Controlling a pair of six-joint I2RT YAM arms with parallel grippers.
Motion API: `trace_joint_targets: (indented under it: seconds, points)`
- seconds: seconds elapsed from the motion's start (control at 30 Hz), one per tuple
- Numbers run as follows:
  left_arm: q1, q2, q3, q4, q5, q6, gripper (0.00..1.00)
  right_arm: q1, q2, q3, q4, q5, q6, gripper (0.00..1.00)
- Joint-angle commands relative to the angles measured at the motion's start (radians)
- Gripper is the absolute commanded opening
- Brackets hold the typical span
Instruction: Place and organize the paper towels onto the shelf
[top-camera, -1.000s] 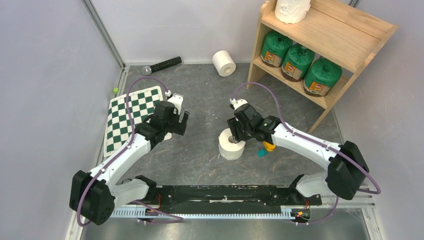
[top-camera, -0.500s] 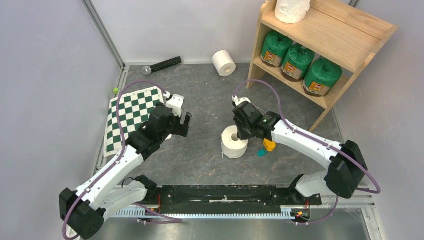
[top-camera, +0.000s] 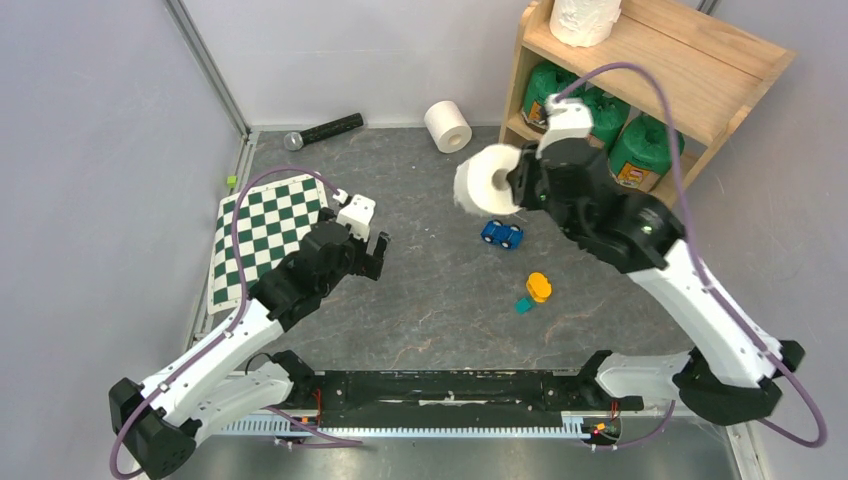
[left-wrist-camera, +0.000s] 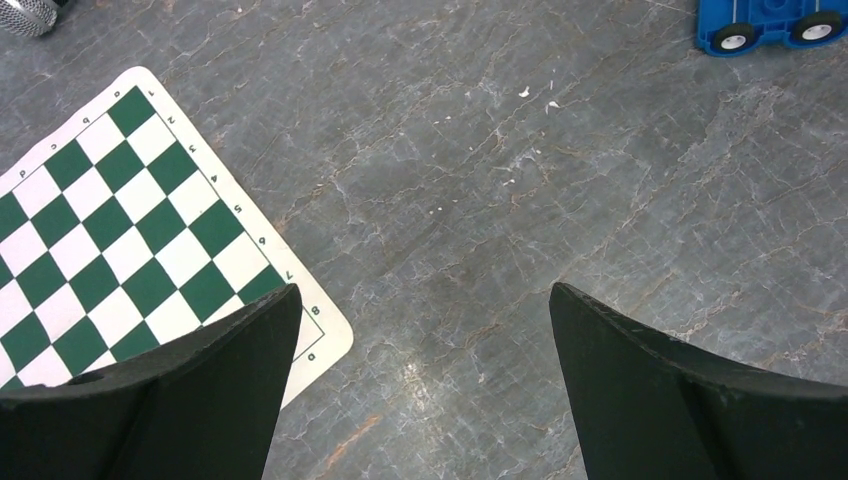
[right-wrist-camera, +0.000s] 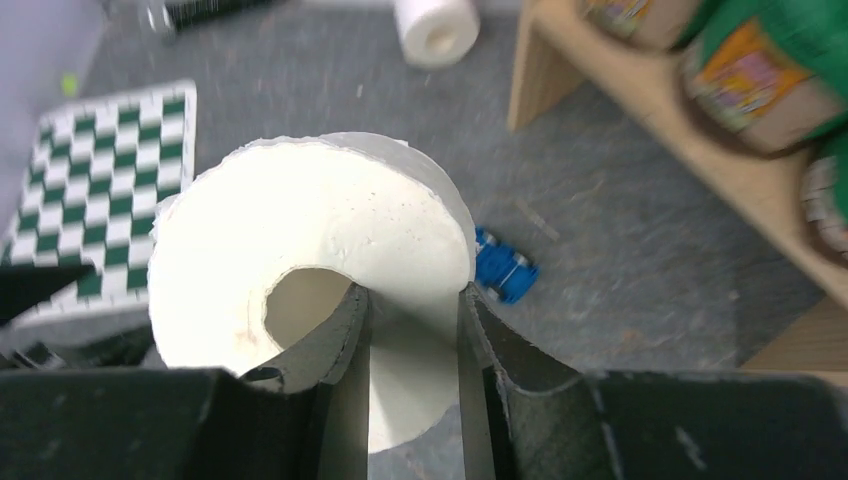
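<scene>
Right gripper (top-camera: 517, 186) was pinched on the wall of 1 bare white roll (top-camera: 485, 181), with 1 finger inside the hollow core and the other against the outside. 1 s earlier this roll stood on the grey table (top-camera: 430, 300) near the centre; now it was lifted clear and held in the air just left of the shelf (top-camera: 690, 62), in front of the lower tier. A blue toy car (top-camera: 501, 234), not visible earlier, now showed on the table. The 3 green wrapped rolls (top-camera: 640, 150) remained on the lower tier, 1 bare roll (top-camera: 585, 20) on the top tier, and 1 bare roll (top-camera: 448, 126) on the table near the back wall. Left gripper (top-camera: 372, 246) stayed spread wide and empty, and had shifted slightly off the checkerboard mat (top-camera: 262, 225) toward the centre.
</scene>
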Motion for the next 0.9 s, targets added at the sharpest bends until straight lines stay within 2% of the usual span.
trace_joint_targets:
  seconds: [0.0, 0.17, 0.4, 0.5, 0.67, 0.87]
  points:
    - [-0.008, -0.030, 0.009, 0.027, -0.018, -0.013, 0.99, -0.002, -0.046, 0.171, 0.020, 0.238, -0.054, 0.00]
    - [-0.008, -0.043, 0.006, 0.021, -0.018, -0.015, 0.99, -0.004, -0.034, 0.310, 0.064, 0.376, -0.161, 0.00]
    - [-0.009, -0.033, 0.011, 0.006, -0.026, -0.012, 0.99, -0.007, -0.012, 0.358, 0.223, 0.613, -0.370, 0.00]
    - [-0.008, -0.028, 0.017, -0.001, -0.034, -0.010, 0.99, -0.015, 0.000, 0.364, 0.338, 0.685, -0.511, 0.00]
    - [-0.006, -0.019, 0.023, -0.009, -0.044, -0.006, 1.00, -0.032, 0.041, 0.401, 0.485, 0.704, -0.676, 0.00]
    - [-0.006, -0.007, 0.028, -0.015, -0.046, -0.004, 0.99, -0.103, 0.165, 0.505, 0.494, 0.621, -0.718, 0.00]
